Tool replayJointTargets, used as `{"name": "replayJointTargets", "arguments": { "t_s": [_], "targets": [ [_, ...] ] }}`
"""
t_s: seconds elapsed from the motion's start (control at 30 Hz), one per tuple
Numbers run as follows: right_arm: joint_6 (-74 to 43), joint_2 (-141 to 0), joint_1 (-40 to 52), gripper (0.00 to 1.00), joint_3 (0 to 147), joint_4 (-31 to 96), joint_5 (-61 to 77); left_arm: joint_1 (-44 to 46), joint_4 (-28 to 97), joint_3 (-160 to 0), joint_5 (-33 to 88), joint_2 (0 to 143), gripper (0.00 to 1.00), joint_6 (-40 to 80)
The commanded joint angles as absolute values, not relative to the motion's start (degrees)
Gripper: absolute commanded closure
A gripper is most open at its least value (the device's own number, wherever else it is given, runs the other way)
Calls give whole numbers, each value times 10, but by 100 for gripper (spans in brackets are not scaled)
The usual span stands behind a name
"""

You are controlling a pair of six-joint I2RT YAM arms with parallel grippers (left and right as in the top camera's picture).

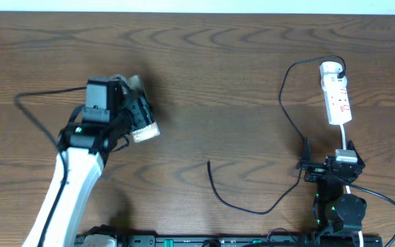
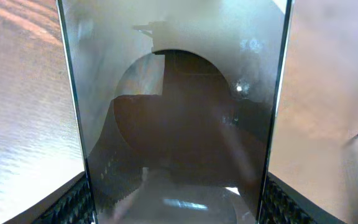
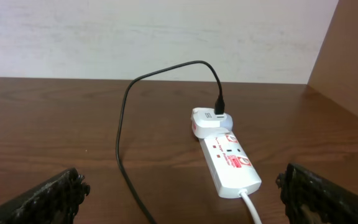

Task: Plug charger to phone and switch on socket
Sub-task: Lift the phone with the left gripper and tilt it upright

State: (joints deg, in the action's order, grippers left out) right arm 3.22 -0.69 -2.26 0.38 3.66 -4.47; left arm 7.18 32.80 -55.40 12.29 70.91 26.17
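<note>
My left gripper [image 1: 137, 118] is shut on the phone [image 1: 145, 130] at the left of the table. In the left wrist view the phone's dark, reflective screen [image 2: 176, 112] fills the space between my fingers [image 2: 176, 202]. The socket [image 1: 336, 92] is a white strip with red marks at the far right, with a white adapter plugged into its far end [image 3: 207, 121]. The charger cable [image 1: 284, 103] runs from the adapter down the table, and its free tip [image 1: 208, 163] lies near the middle. My right gripper [image 1: 329, 161] is open and empty just in front of the socket [image 3: 230, 165].
The socket's white cord [image 3: 250, 208] runs back between my right fingers [image 3: 185, 199]. The charger cable [image 3: 120, 143] passes left of the socket. A wall stands behind the table and a brown panel [image 3: 347, 56] at the right. A thick black arm cable [image 1: 29, 110] loops at the left.
</note>
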Motion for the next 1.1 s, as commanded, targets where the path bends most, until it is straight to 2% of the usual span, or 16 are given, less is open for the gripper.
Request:
{"name": "replayJointTargets", "arguments": {
  "t_s": [0.0, 0.17, 0.37, 0.6, 0.73, 1.07],
  "targets": [
    [37, -4, -18, 1, 3, 39, -44, 70, 324, -572, 153, 659, 93, 436],
    [37, -4, -18, 1, 3, 39, -44, 70, 324, -572, 204, 614, 92, 548],
    [37, -4, -18, 1, 3, 39, -44, 46, 324, -572, 338, 578, 93, 708],
    [37, -4, -18, 1, 3, 39, -44, -37, 320, -572, 614, 576, 93, 856],
    [37, -4, -18, 1, 3, 39, -44, -93, 320, -572, 705, 575, 93, 889],
    [37, -4, -18, 1, 3, 39, -44, -140, 320, -572, 729, 576, 92, 921]
  ]
}}
